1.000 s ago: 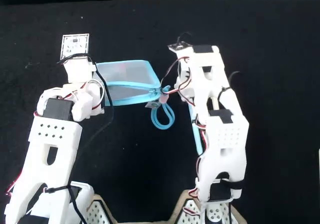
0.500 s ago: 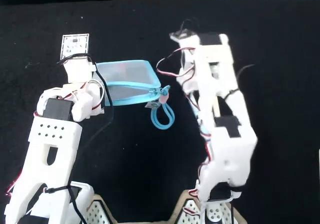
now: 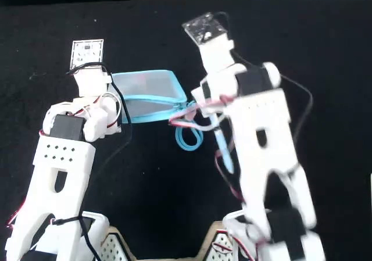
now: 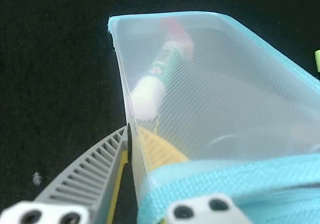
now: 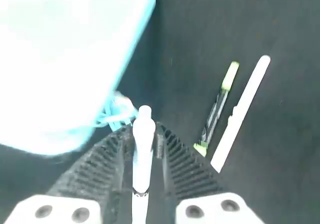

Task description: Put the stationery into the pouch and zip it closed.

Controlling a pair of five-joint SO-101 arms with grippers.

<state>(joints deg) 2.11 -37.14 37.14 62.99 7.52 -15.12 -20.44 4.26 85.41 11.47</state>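
A translucent pouch [image 3: 148, 92] with a light-blue zip edge lies at the table's middle left, its blue loop strap [image 3: 189, 138] trailing toward the front. In the left wrist view the pouch [image 4: 215, 94] holds a white-capped marker [image 4: 150, 92]. My left gripper [image 4: 131, 139] is shut on the pouch's end. My right gripper [image 5: 142, 134] is shut on a pale blue pen [image 5: 143, 119], held above the table beside the pouch's [image 5: 65, 59] zip end. From above, that pen [image 3: 224, 153] pokes out under the raised right arm.
A green-tipped pen [image 5: 220, 107] and a white pen [image 5: 242, 109] lie side by side on the black cloth to the pouch's right. A small white square plate [image 3: 87, 52] sits on top of my left wrist. Both arm bases stand at the front edge.
The right arm has risen with the pale blue pen in its grip, drawing away from the pouch's zip end. The left arm and pouch have stayed still.
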